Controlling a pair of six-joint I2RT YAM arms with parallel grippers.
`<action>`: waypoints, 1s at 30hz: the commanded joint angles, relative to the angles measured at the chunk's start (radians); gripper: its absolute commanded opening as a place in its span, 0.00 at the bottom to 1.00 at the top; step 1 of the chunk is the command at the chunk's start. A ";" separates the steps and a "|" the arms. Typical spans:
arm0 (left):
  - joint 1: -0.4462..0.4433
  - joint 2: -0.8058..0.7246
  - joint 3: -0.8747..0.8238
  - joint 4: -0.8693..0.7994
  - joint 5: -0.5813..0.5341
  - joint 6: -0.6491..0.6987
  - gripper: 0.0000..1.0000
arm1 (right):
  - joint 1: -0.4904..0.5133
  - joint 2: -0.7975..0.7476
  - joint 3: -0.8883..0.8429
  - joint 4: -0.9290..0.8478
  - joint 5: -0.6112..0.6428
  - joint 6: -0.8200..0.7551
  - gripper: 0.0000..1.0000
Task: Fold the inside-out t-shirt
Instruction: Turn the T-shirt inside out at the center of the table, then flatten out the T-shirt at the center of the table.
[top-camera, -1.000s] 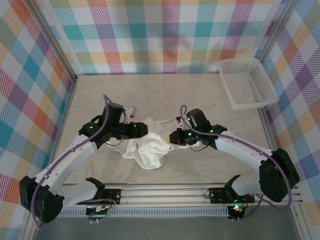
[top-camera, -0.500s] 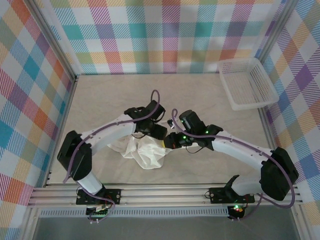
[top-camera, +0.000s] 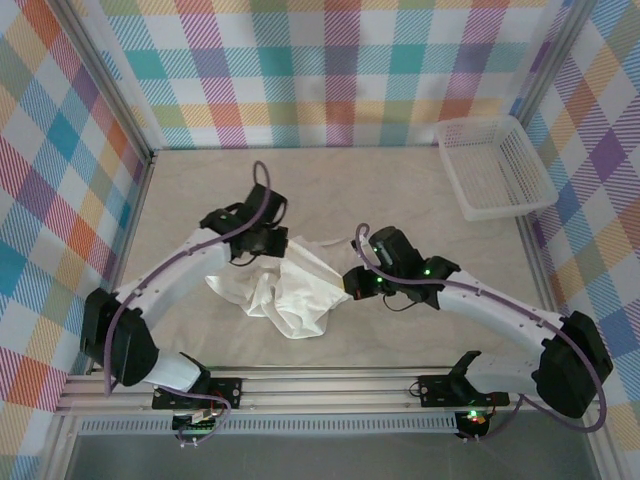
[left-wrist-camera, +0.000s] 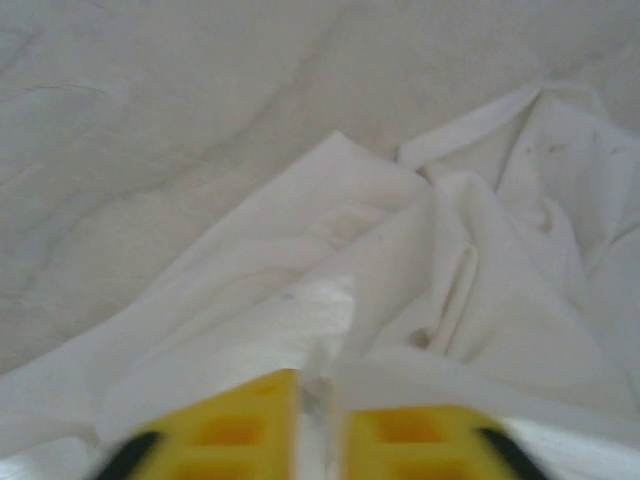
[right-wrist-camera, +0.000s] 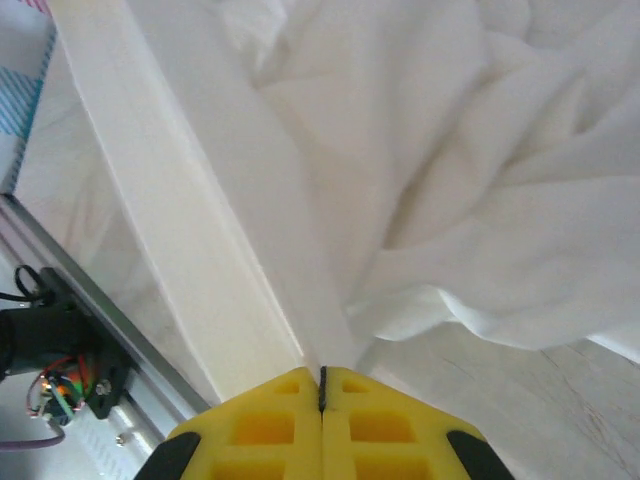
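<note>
Gripping crumpled white t-shirt (top-camera: 300, 295), left hand (left-wrist-camera: 320, 388) closing on a fold, right hand (right-wrist-camera: 322, 376) closed on taut edge

**A:** How does the left arm sit?

**B:** The left arm (top-camera: 165, 285) rises from its base at the near left and bends at the elbow. It reaches in toward the middle of the table. The wrist tips downward, so the left gripper (top-camera: 272, 250) points at the table.

**A:** And its jaws?

**B:** Nearly shut. In the wrist view its yellow fingers (left-wrist-camera: 230, 440) are closing on a fold of the shirt (top-camera: 300, 300).

**A:** The right one?

**B:** The right arm (top-camera: 500, 305) comes in low from the near right, stretched leftward. The right gripper (top-camera: 352, 284) faces the left one, near it but apart. Its jaws meet, with shirt cloth caught at the tips.
</note>
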 joint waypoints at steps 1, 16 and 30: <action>0.059 -0.024 -0.031 -0.015 0.021 -0.010 0.00 | 0.000 -0.048 -0.041 -0.046 0.049 -0.037 0.00; -0.008 -0.033 0.019 0.116 0.497 -0.058 0.22 | -0.001 -0.014 -0.021 -0.147 0.141 -0.044 0.27; -0.086 -0.244 -0.024 0.123 -0.079 -0.095 0.52 | -0.058 -0.039 0.030 0.083 0.017 -0.394 0.73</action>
